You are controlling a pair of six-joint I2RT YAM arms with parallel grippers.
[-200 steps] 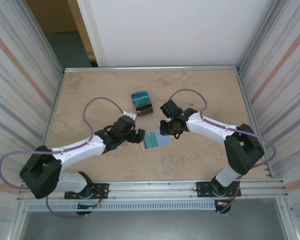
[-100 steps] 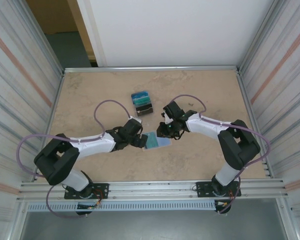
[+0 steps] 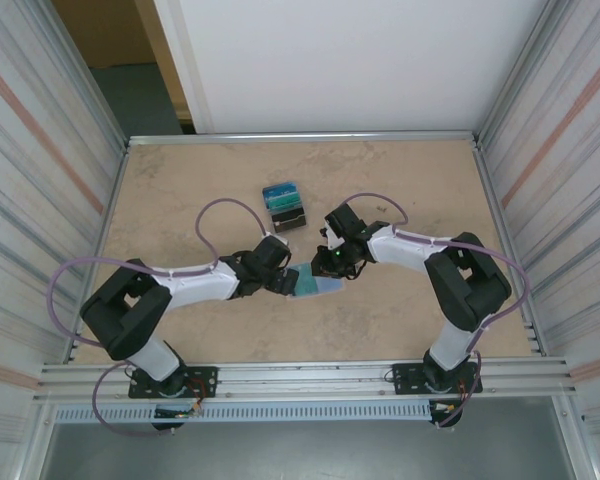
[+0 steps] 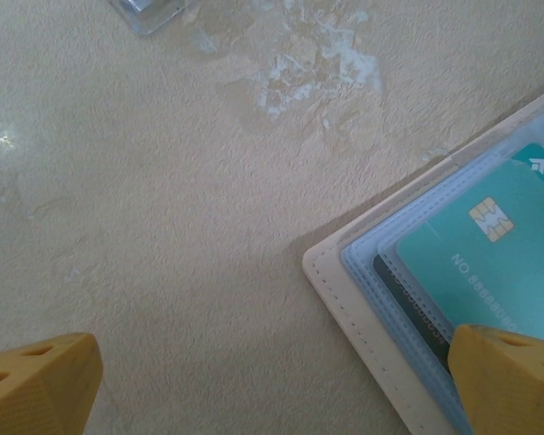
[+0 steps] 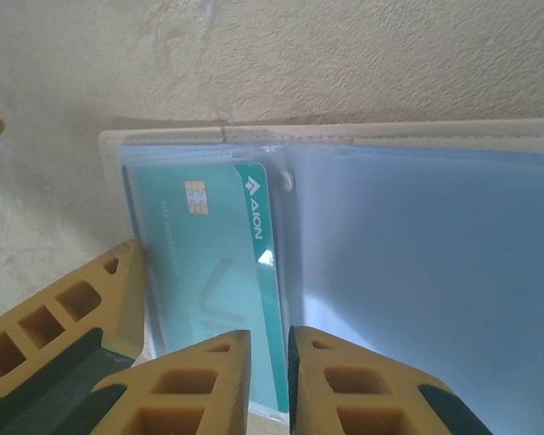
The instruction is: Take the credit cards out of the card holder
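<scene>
left gripper (image 3: 281, 280) spread wide, at left edge of card holder (image 3: 318, 285); holder lies open flat mid-table, long axis left-right between both grippers; teal card (image 5: 208, 272) in its sleeve; right gripper (image 3: 331, 262) narrow, over that card's edge

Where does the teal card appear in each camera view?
Top external: teal card mid-table, inside the open card holder.
Left wrist: card at lower right, chip showing.
Right wrist: card left of centre, under clear plastic.
Shared landmark: the card holder framing it.
</scene>
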